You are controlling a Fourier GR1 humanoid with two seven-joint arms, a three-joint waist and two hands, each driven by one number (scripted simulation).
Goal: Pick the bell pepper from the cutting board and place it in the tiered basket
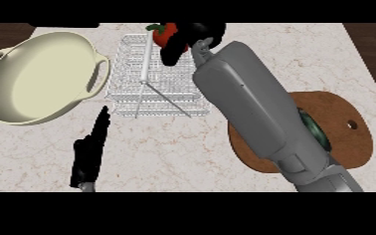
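Observation:
A red bell pepper [164, 32] with a green stem is held over the far edge of the wire tiered basket [158, 74]. My right hand [192, 36] is shut on it, fingers curled round its right side, hiding much of it. The right forearm stretches diagonally from the lower right across the round brown cutting board [345, 129], covering part of it. My left hand [92, 152] rests open at the lower left, fingers pointing up, apart from the basket.
A large cream two-handled pan [44, 77] sits at the left beside the basket. The basket's centre pole and wire supports rise in its middle. Dark wood shows at the counter's far corners.

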